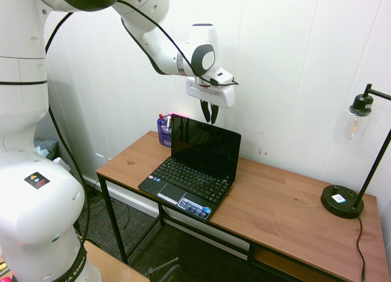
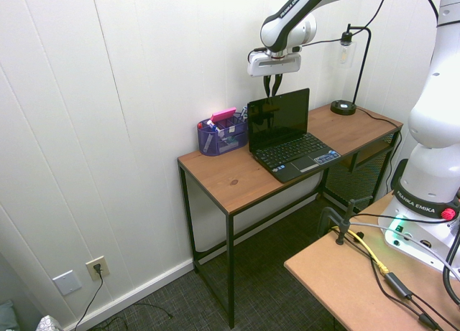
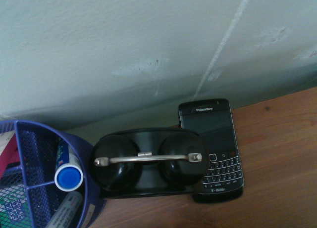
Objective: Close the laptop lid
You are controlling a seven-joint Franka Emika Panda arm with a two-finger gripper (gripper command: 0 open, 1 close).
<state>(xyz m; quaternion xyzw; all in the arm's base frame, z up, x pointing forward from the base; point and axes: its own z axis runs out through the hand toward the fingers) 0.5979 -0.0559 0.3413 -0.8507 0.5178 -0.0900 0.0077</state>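
Observation:
The laptop lid stands upright and open, its glossy dark screen facing the desk's front edge. Below it lies the netbook's black keyboard, with a blue sticker on the palm rest. My gripper hangs fingers-down just above and behind the lid's top edge, near the wall. Its fingers are apart with nothing between them, and a small gap separates them from the lid. The lid does not show in the wrist view.
A blue mesh organizer with pens stands beside the laptop. Behind the laptop lie a small black phone and a black two-domed object. A black desk lamp stands at the wooden desk's far end.

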